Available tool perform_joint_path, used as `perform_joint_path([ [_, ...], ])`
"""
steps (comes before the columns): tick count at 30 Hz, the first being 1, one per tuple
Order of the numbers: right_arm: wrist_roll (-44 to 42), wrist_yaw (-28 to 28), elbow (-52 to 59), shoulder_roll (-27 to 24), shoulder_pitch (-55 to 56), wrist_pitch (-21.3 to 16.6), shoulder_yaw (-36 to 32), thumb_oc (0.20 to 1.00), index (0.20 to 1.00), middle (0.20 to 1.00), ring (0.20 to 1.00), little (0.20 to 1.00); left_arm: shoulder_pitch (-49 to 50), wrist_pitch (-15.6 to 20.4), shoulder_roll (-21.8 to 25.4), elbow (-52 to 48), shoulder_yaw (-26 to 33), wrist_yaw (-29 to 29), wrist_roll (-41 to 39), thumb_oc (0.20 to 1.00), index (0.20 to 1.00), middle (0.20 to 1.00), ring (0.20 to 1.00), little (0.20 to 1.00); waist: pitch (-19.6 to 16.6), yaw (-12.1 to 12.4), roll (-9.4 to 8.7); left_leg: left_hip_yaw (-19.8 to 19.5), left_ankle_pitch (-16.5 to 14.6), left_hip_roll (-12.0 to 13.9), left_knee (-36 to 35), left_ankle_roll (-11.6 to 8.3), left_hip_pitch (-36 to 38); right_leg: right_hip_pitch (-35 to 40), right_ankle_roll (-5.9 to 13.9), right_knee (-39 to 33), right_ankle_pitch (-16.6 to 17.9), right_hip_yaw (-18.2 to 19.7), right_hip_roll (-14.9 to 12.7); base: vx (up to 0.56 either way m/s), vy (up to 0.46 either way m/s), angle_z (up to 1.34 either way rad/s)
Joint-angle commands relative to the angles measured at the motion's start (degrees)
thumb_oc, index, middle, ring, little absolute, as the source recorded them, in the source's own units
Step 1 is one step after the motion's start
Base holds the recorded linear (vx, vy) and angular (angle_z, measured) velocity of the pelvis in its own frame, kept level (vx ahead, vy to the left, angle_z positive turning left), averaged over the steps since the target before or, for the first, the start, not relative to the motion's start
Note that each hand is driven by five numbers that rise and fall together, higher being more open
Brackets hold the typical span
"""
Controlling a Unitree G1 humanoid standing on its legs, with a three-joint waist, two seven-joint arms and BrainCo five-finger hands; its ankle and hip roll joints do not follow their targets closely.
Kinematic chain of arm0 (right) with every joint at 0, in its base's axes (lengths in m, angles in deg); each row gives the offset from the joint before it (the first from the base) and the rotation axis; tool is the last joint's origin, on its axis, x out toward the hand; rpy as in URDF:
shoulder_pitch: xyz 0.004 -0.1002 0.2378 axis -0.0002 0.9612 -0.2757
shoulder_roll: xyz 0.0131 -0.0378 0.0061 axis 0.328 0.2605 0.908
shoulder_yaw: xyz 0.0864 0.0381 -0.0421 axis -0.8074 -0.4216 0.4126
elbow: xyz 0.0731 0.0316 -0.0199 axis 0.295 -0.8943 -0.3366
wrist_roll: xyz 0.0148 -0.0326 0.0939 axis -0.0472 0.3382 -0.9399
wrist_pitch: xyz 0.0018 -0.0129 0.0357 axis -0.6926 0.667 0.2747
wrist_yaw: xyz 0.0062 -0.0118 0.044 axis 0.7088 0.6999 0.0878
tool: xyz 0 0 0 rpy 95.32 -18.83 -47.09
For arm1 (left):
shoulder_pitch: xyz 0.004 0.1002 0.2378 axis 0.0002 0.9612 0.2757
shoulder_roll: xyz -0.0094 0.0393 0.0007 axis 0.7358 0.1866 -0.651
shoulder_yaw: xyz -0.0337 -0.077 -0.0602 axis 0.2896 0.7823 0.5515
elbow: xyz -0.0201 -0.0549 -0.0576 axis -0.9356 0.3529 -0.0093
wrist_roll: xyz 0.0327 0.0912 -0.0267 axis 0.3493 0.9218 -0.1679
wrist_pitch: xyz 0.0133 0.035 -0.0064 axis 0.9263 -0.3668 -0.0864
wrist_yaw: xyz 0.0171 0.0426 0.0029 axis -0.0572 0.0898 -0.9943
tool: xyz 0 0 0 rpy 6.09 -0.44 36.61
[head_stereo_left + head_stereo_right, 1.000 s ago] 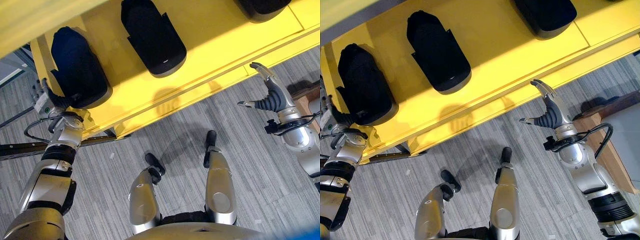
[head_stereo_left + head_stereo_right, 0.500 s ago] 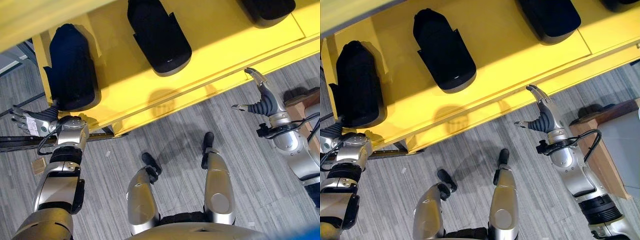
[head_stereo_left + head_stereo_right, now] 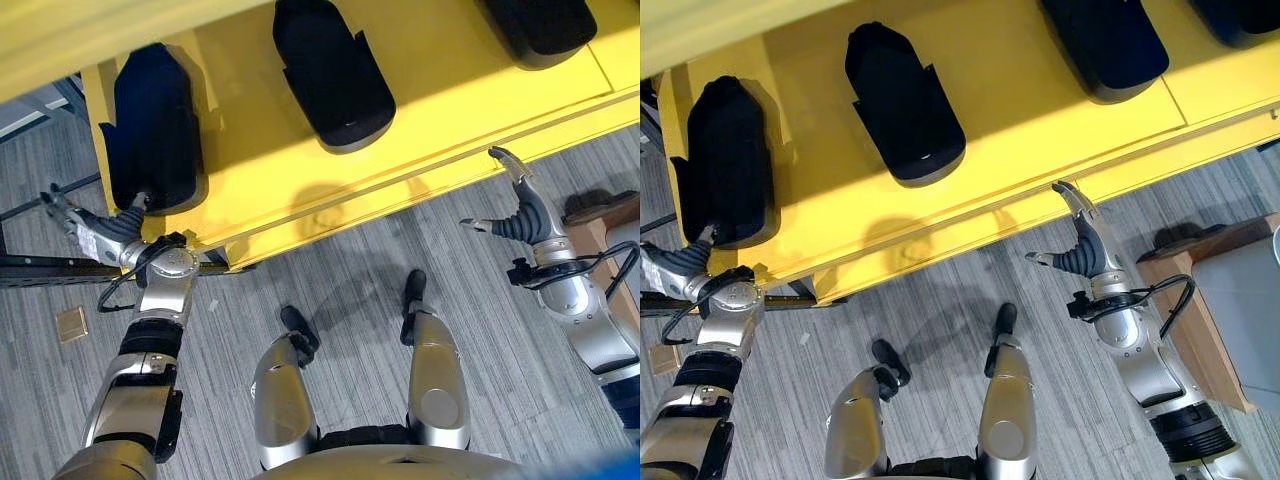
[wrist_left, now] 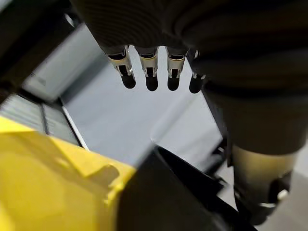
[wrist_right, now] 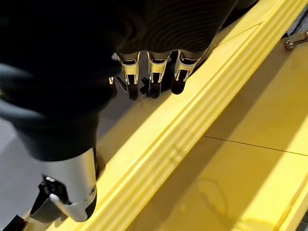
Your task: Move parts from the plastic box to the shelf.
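Yellow shelf [image 3: 420, 140] w/ black parts [image 3: 330, 70]; left robot hand [image 3: 95, 230] & right robot hand [image 3: 520, 205] open, empty.

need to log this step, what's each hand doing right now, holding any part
Left hand: open, holding nothing, by the end of the yellow shelf.
Right hand: open, holding nothing, just off the shelf's front edge.

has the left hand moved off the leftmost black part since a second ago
No. The left hand is still at the lower end of the leftmost black part; its fingers are open and hold nothing.
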Motion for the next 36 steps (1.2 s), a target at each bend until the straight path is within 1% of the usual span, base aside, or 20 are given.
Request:
perform_joint_path([
  [1, 2.0, 2.3, 1.0, 1.7, 0.4, -3.6, -1.3, 1.000, 1.000, 1.000, 1.000, 1.000, 1.4, 4.1, 2.7, -1.5, -0.7, 1.9, 4.9, 1.000, 1.000, 1.000, 1.000, 1.000, -3.3, -0.1, -1.90, -4.0, -0.4, -4.5, -2.7, 1.42, 0.4, 2.7, 4.07, 5.7, -9.0, 1.6, 0.5, 0.00, 0.000, 0.00],
  [4, 2.4, 2.8, 0.0, 2.0, 0.4, -4.2, -0.9, 1.000, 1.000, 1.000, 1.000, 1.000, 1.8, 4.6, 2.0, -1.6, -2.0, 3.6, 4.6, 1.000, 1.000, 1.000, 1.000, 1.000, -3.4, -0.2, -1.82, -3.8, -0.3, -4.4, -2.8, 1.37, 0.6, 3.0, 4.14, 5.4, -8.9, 1.3, 0.4, 0.00, 0.000, 0.00],
  [11, 2.7, 3.1, -1.1, 2.4, 0.4, -4.9, -0.1, 1.000, 1.000, 1.000, 1.000, 1.000, 2.1, 4.8, 0.5, -1.2, -3.7, 3.7, 3.5, 1.000, 1.000, 1.000, 1.000, 1.000, -3.7, -0.4, -1.89, -3.6, -0.4, -4.1, -2.4, 1.38, 0.8, 3.4, 4.16, 5.4, -8.9, 1.3, 0.2, 0.00, 0.000, -0.01],
  [16, 3.0, 3.6, -1.6, 2.8, -0.1, -4.9, 0.4, 1.000, 1.000, 1.000, 1.000, 1.000, 1.1, 5.0, -0.4, -0.1, -3.7, 5.8, -0.6, 1.000, 1.000, 1.000, 1.000, 1.000, -3.7, -0.4, -1.88, -3.7, -0.4, -4.0, -2.4, 1.22, 0.8, 3.6, 4.27, 5.1, -8.9, 1.3, 0.2, 0.00, 0.000, 0.00],
  [20, 3.4, 3.7, -1.6, 3.3, -0.5, -4.4, 0.8, 1.000, 1.000, 1.000, 1.000, 1.000, 0.6, 5.2, -1.9, 0.6, -3.5, 7.3, -4.2, 1.000, 1.000, 1.000, 1.000, 1.000, -3.7, -0.4, -2.00, -3.8, -0.4, -3.9, -2.2, 1.22, 0.7, 3.7, 4.26, 5.2, -8.9, 1.1, 0.2, 0.00, 0.000, 0.00],
  [24, 3.6, 3.7, -1.6, 3.8, -1.0, -4.0, 1.2, 1.000, 1.000, 1.000, 1.000, 1.000, 0.1, 5.8, -3.9, 2.0, -2.9, 6.6, -8.4, 1.000, 1.000, 1.000, 1.000, 1.000, -3.5, -0.4, -2.14, -3.9, -0.4, -3.9, -2.2, 1.15, 0.7, 4.0, 4.29, 4.9, -9.0, 1.0, 0.4, 0.00, 0.000, 0.00],
  [33, 3.9, 4.1, -1.4, 4.3, -1.2, -4.1, 2.1, 1.000, 1.000, 1.000, 1.000, 1.000, -0.8, 6.9, -4.9, 3.3, -3.1, 8.1, -10.5, 1.000, 1.000, 1.000, 1.000, 1.000, -3.3, -0.4, -2.58, -3.7, -0.3, -3.5, -2.3, 1.06, 0.9, 4.5, 4.37, 4.4, -8.8, 0.7, 0.6, 0.00, 0.000, 0.00],
  [36, 4.0, 4.4, -1.1, 4.6, -1.2, -3.8, 2.3, 1.000, 1.000, 1.000, 1.000, 1.000, -0.6, 7.2, -5.6, 2.7, -3.7, 8.4, -9.4, 1.000, 1.000, 1.000, 1.000, 1.000, -3.2, -0.3, -2.70, -3.6, -0.2, -3.4, -2.5, 1.05, 1.1, 5.1, 4.37, 3.9, -8.7, 0.4, 0.7, 0.00, 0.000, 0.00],
])
